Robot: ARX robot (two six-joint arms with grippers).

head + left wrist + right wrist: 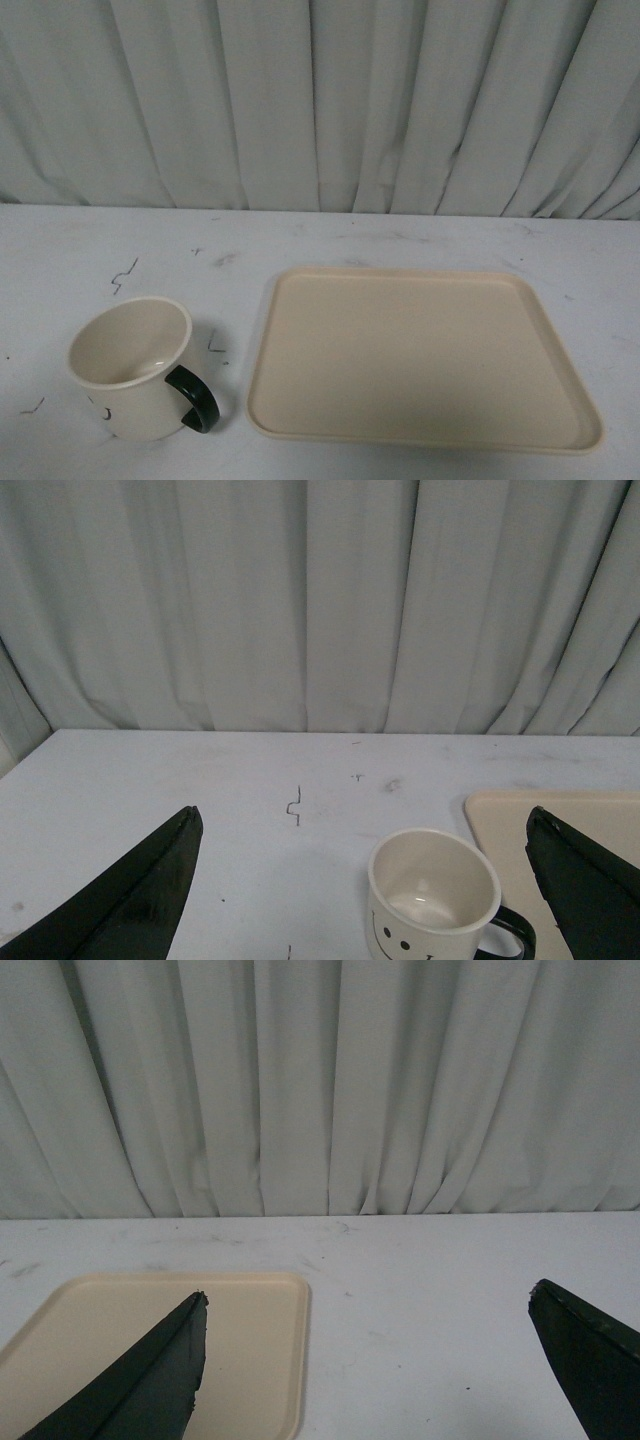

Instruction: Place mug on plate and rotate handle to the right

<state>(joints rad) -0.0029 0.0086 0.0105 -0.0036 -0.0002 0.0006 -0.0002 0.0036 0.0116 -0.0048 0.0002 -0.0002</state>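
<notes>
The cream-white mug (130, 365) stands upright on the white table at the front left, its dark handle (193, 397) pointing toward the front right. A beige rectangular plate (420, 355) lies empty just right of it. In the left wrist view the mug (432, 895) shows its smiley face, with the handle (510, 932) next to the plate's edge (560, 815). My left gripper (362, 815) is open, held back from the mug. My right gripper (365, 1295) is open over the table beside the plate (240, 1350). Neither arm shows in the front view.
A grey-white curtain (320, 100) hangs along the table's far edge. The white table (400, 240) carries small dark scuff marks (124, 272). Bare table surface (430, 1310) lies to the right of the plate.
</notes>
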